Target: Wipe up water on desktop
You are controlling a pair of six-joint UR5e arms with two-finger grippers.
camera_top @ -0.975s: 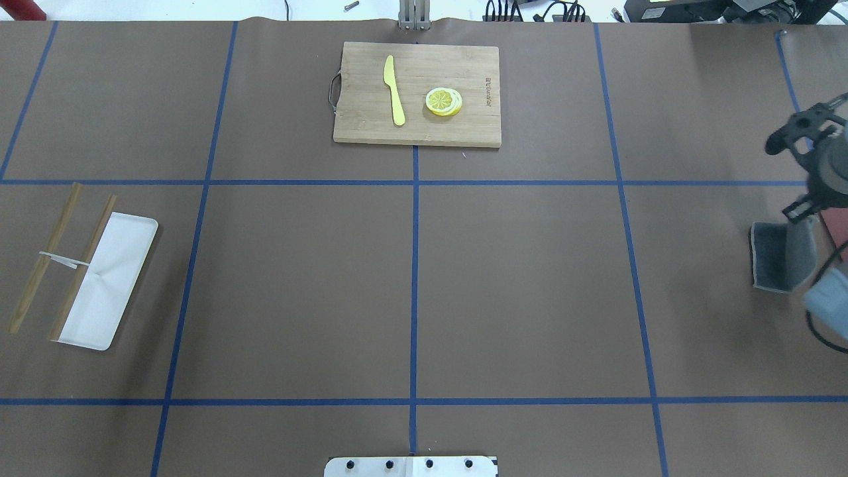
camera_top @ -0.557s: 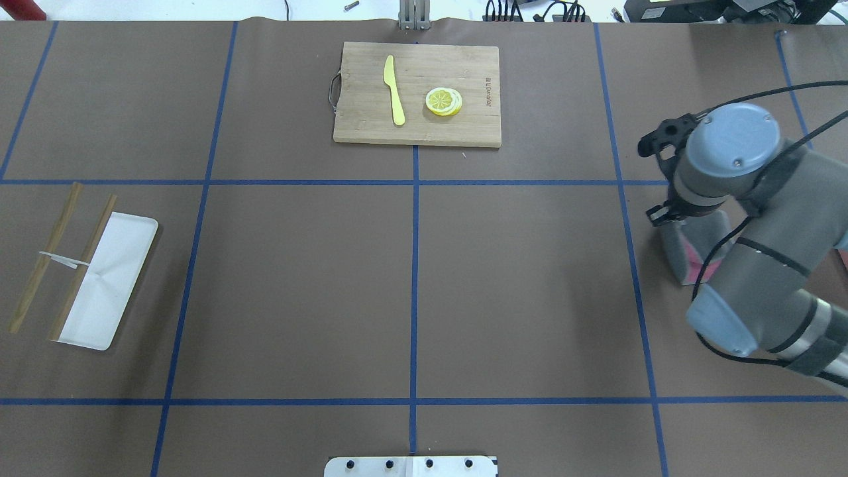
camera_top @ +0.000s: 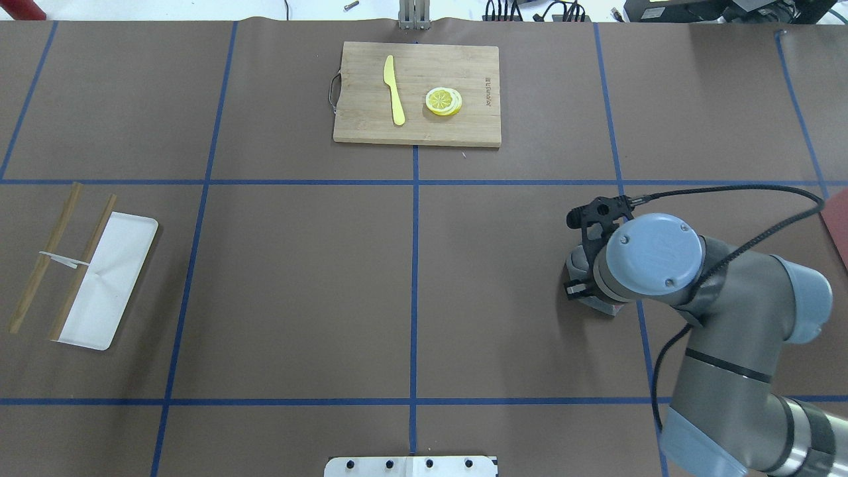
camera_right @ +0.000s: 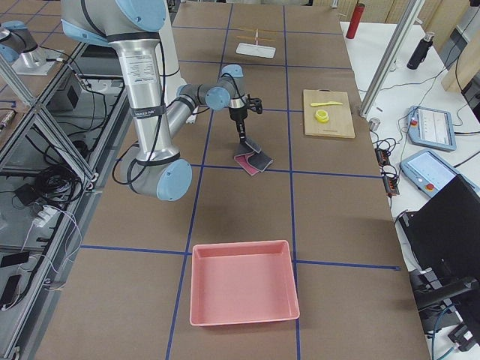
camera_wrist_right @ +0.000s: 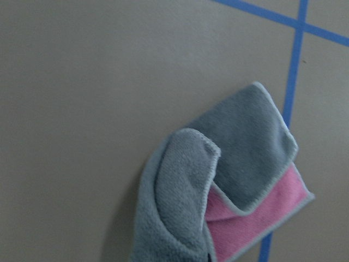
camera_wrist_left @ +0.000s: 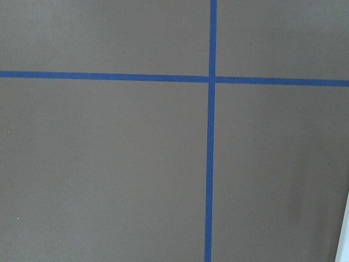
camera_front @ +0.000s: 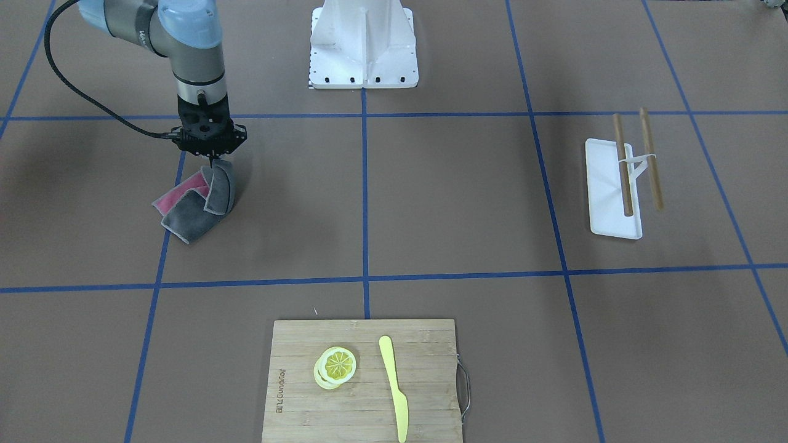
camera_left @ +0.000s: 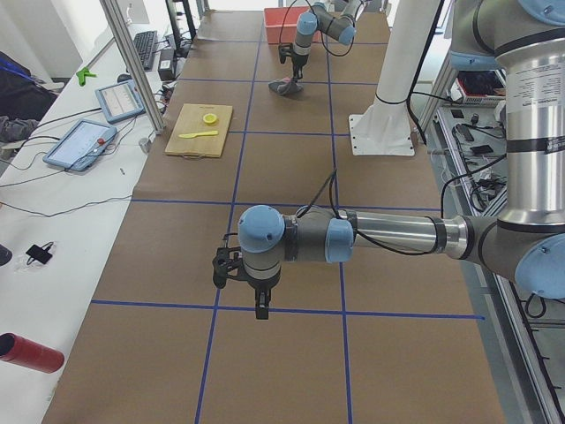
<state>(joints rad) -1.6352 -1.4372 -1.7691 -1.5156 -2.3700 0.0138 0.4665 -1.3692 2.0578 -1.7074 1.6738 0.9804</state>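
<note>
Grey microfibre with a pink inner face: that is the cloth (camera_front: 196,208), and our right gripper (camera_front: 212,159) is clamped on its top fold. We hold it from above so the rest drapes below the fingertips and its lower folds lie on the desktop (camera_front: 443,197), giving a broad, soft face to drag.

The desktop spreads beneath and all round the tool. We make out no water on it, so we cannot place the wet patch.

The cutting board (camera_front: 363,381), with its lemon slices (camera_front: 335,366) and knife (camera_front: 394,387), sits well apart from the tool, on its side away from the base. We judge it clear of any sweep.

Our left gripper (camera_left: 261,309) hovers far off over a tape crossing (camera_wrist_left: 211,79), out of the way. We cannot tell whether its fingers are apart or together.
</note>
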